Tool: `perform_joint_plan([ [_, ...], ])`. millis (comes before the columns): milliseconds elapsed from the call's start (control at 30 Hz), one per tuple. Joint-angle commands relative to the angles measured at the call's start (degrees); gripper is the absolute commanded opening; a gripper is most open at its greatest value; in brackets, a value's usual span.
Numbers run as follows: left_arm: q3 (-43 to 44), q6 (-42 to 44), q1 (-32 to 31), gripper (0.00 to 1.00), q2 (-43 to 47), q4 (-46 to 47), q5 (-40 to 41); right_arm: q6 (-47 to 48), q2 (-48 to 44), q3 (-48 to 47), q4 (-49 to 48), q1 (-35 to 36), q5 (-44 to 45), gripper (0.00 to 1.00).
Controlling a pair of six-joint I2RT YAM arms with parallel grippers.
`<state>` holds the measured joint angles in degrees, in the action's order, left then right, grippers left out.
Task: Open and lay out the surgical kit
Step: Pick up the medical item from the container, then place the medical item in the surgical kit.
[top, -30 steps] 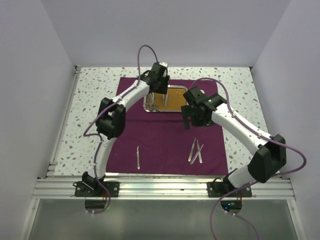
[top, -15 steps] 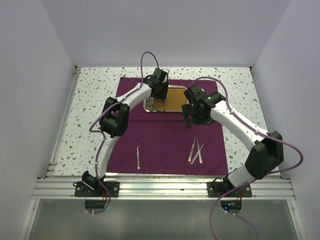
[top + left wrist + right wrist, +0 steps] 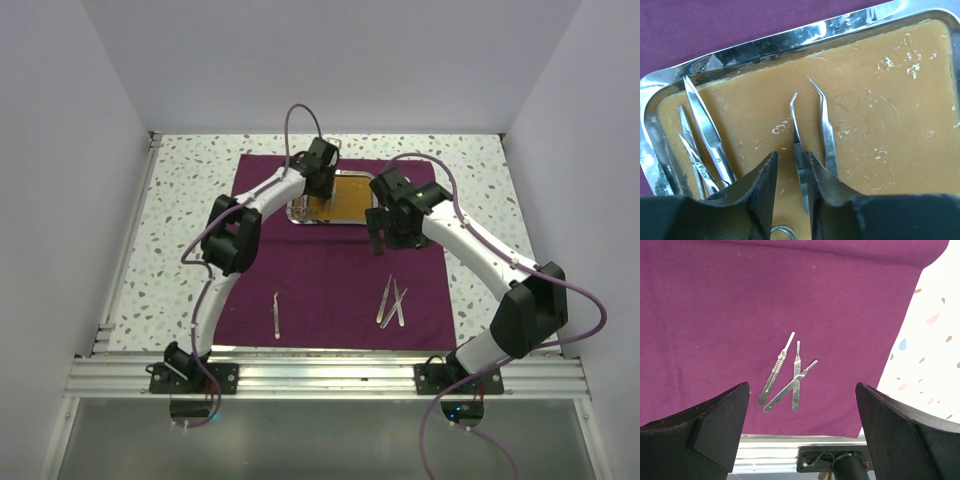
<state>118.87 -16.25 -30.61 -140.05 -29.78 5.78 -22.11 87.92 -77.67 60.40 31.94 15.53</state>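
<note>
The dark purple cloth [image 3: 320, 270] lies spread flat on the table. The steel tray [image 3: 330, 224] with its orange-brown liner [image 3: 880, 110] sits at the cloth's far edge. My left gripper [image 3: 318, 200] is down in the tray. In the left wrist view it [image 3: 792, 160] is narrowly open, and one of two curved tweezers [image 3: 825, 125] lies between the jaws. Scissors [image 3: 707, 135] and thin tweezers [image 3: 690, 145] lie at the tray's left end. My right gripper [image 3: 378, 240] hovers wide open and empty over the cloth [image 3: 740, 300].
Three flat silver handles [image 3: 392, 302] lie crossed on the cloth's near right, also in the right wrist view [image 3: 787, 377]. A single tweezers [image 3: 276, 314] lies at the near left. Speckled tabletop [image 3: 935, 340] borders the cloth. An aluminium rail [image 3: 320, 375] runs along the near edge.
My left gripper has come down from above the tray onto its liner, with its arm folding in. The right arm has barely shifted.
</note>
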Motion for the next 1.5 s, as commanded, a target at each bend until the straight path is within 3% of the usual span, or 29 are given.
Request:
perform_joint_plan([
  [0, 1.37, 0.78, -0.85, 0.31, -2.60, -0.45, -1.56, 1.37, -1.79, -0.03, -0.20, -0.57, -0.15, 0.91],
  [133, 1.28, 0.78, -0.94, 0.18, -3.04, -0.98, -2.61, 1.45, -2.14, 0.41, -0.20, -0.83, -0.15, 0.91],
  [167, 1.28, 0.78, -0.94, 0.02, -3.12, -1.16, -2.79, 1.45, -2.23, 0.41, -0.28, -0.92, -0.15, 0.91],
  [200, 1.28, 0.78, -0.94, 0.00, -3.30, -1.33, -2.88, 1.45, -2.23, 0.50, -0.37, -1.01, -0.24, 0.91],
  [433, 1.54, 0.69, -0.86, 0.00, -1.37, -1.77, -2.53, 1.19, -2.84, 0.76, -0.64, -1.01, -0.41, 0.90],
  [700, 2.08, 0.61, -0.68, 0.00, 8.90, -3.27, 1.16, 1.63, -3.46, 0.76, -1.34, -1.01, -1.12, 0.90],
  [800, -5.29, -0.62, -0.77, 0.00, 15.58, -2.57, 1.78, 2.42, -3.72, 0.33, -1.34, -1.09, -0.68, 0.90],
  [1000, -27.96, -5.62, -2.87, 0.00, 32.62, 0.60, 4.93, 2.25, -3.98, -0.29, -1.34, -1.18, -0.93, 0.91],
  [1100, -42.26, -10.27, -6.81, 0.00, 42.89, 0.60, 8.53, 0.41, -4.25, 0.41, -2.30, -1.18, -3.74, 0.91],
  [1233, -55.19, -17.48, -11.30, 0.00, 52.38, -0.19, 10.91, -0.92, -3.72, 0.94, -2.74, -1.18, -6.99, 0.90],
  [1467, -70.78, -29.35, -16.76, 0.00, 66.56, -3.88, 13.02, -1.88, -2.67, 4.53, -5.38, -1.27, -11.39, 0.89],
])
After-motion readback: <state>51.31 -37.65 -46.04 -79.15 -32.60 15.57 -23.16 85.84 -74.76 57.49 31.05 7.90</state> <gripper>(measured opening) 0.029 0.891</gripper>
